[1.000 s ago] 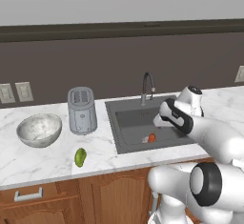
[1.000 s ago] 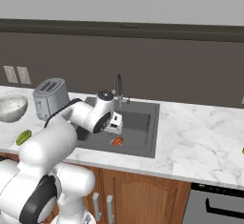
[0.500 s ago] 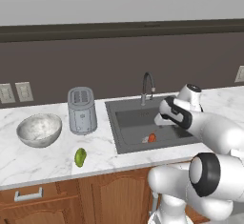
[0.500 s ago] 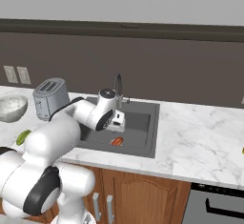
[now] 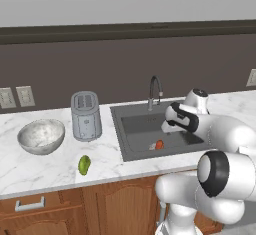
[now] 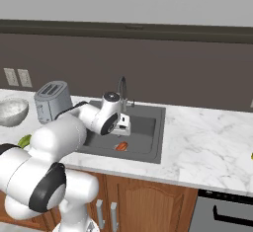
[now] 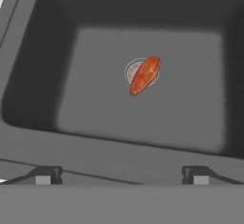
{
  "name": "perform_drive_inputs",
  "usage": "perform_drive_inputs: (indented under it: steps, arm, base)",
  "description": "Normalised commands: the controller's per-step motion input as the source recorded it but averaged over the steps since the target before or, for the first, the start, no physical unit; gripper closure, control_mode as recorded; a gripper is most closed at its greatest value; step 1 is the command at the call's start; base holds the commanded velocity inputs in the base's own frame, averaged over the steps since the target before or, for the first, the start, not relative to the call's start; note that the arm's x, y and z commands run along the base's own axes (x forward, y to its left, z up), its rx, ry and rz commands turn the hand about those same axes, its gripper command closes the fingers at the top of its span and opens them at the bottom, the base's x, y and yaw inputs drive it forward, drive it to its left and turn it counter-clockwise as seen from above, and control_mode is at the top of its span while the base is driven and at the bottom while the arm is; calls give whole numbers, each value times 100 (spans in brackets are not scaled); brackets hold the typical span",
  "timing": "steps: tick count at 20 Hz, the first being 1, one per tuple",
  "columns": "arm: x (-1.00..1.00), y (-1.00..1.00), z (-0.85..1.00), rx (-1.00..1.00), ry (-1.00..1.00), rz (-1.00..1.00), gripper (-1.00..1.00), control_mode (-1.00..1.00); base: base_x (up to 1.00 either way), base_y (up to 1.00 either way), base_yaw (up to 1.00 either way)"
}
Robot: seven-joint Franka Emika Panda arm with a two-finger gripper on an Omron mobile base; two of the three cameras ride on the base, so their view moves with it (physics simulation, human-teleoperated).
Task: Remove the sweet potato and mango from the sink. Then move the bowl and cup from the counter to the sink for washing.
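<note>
Arm bent forward, hand tilted downward, gripper (image 7: 121, 174) hanging empty with jaws spread wide apart, touching nothing.

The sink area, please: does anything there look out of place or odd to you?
Only the sweet potato, lying over the drain on the floor of the sink, an odd place for food. The mango lies loose on the counter near its front edge. Nothing looks spilled or damaged.

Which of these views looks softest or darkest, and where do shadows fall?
Hand view: soft, the dark grey rectangular sink dim, the orange-red tapered sweet potato still clear. Left base view: evenly lit, faint shadows under the mottled whitish-grey bowl and grey metal toaster.
</note>
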Motion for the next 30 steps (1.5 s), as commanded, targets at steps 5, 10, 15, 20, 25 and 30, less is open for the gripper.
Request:
perform_drive_inputs:
  steps: [5,10,15,20,25,30]
  arm:
    - [7,-5,-8,0,0,5,-100,-100]
    - [5,-1,-9,0,0,2,-100,-100]
    - [4,0,-6,0,0,0,-100,-100]
    - [4,0,-6,0,0,0,-100,-100]
    - [4,0,-7,0,0,0,-100,-100]
    - [3,0,-7,0,0,0,-100,-100]
  base:
    - [0,0,0]
    - [0,0,0]
    - [0,0,0]
    - [0,0,0]
    - [0,0,0]
    - [0,0,0]
